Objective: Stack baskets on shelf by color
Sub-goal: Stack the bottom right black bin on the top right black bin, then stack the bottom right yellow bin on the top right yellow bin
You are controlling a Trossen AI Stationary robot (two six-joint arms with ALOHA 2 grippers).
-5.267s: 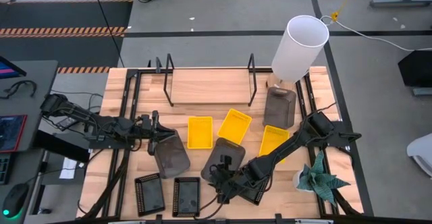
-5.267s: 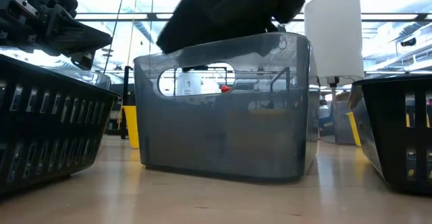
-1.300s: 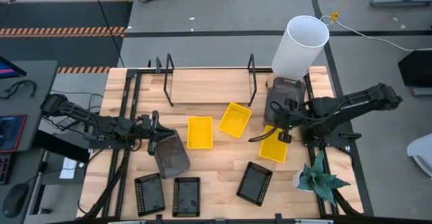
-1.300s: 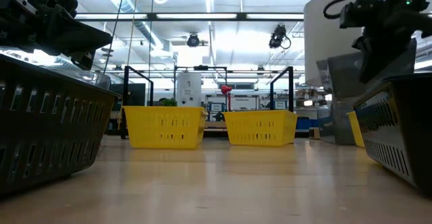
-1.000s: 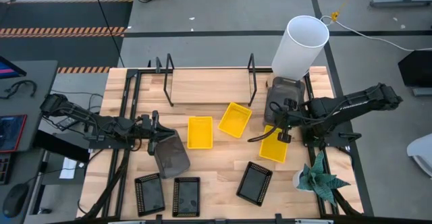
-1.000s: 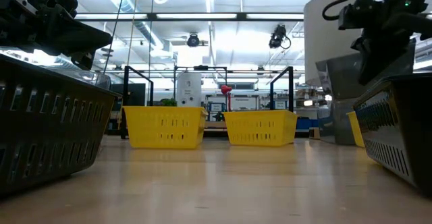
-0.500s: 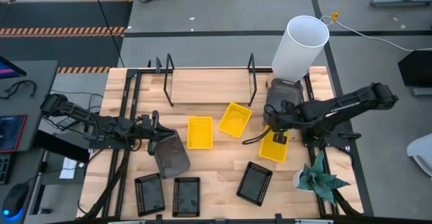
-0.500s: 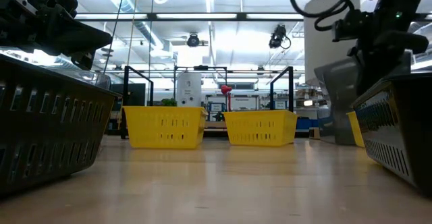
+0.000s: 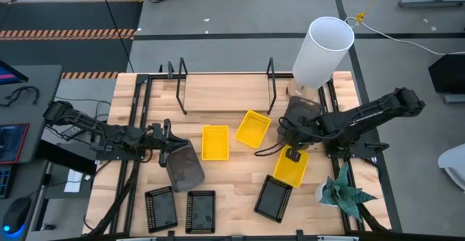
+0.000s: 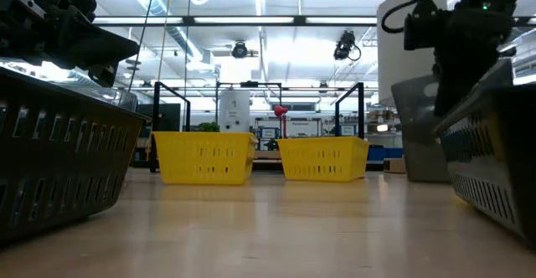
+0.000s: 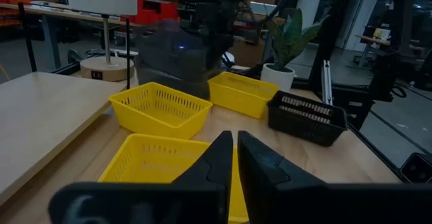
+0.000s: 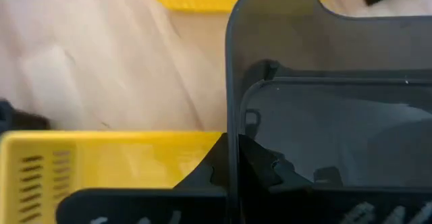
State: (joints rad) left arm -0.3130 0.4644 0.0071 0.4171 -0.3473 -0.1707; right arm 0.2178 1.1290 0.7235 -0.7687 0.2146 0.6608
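Two grippers: both shut, only the right one pinching a grey basket.
Right gripper (image 9: 288, 131): clamping the wall of a grey basket (image 9: 299, 116), near the bench's right edge, just off the shelf's (image 9: 225, 93) right end, over a yellow basket (image 9: 290, 165).
Left gripper (image 9: 168, 149): shut and empty, above another grey basket (image 9: 184, 166) at the bench's left side.
Shelf: sitting bare along the bench's far edge.

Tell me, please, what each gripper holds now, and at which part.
The right gripper holds a dark grey basket by its end wall. The left gripper holds nothing.
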